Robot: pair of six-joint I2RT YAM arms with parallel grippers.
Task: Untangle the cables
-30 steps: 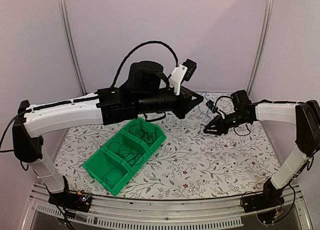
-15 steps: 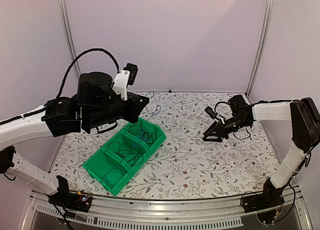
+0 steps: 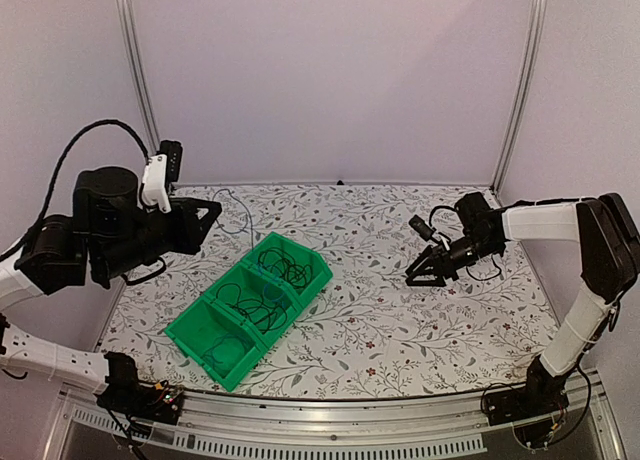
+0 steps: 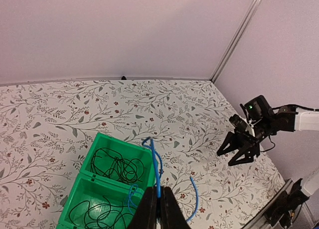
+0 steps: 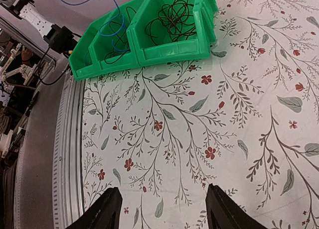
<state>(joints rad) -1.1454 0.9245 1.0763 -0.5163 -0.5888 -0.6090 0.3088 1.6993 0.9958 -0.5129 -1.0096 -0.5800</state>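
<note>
My left gripper [image 4: 157,190] is shut on the thin blue cable [image 4: 156,173], which rises from the pinch, bends over and has a loose end hanging to the right. In the top view the left gripper [image 3: 213,210] is held high at the far left, above and left of the green bin [image 3: 190,332]. Black cables [image 3: 285,268] lie coiled in the bin's compartments, and also show in the left wrist view [image 4: 117,167] and the right wrist view [image 5: 172,12]. My right gripper [image 3: 420,277] is open and empty just above the tablecloth at the right, and shows in its own view [image 5: 162,188].
The green three-compartment bin [image 4: 112,137] stands diagonally at the table's centre-left, and its wall shows in the right wrist view [image 5: 169,50]. The table has a floral cloth [image 3: 400,330]. White walls and metal posts [image 3: 140,80] close the back. A metal rail [image 5: 70,154] runs along the near edge.
My left arm has swung from the table's middle far to the left, carrying the blue cable with it. The right gripper has stayed nearly in place, open.
</note>
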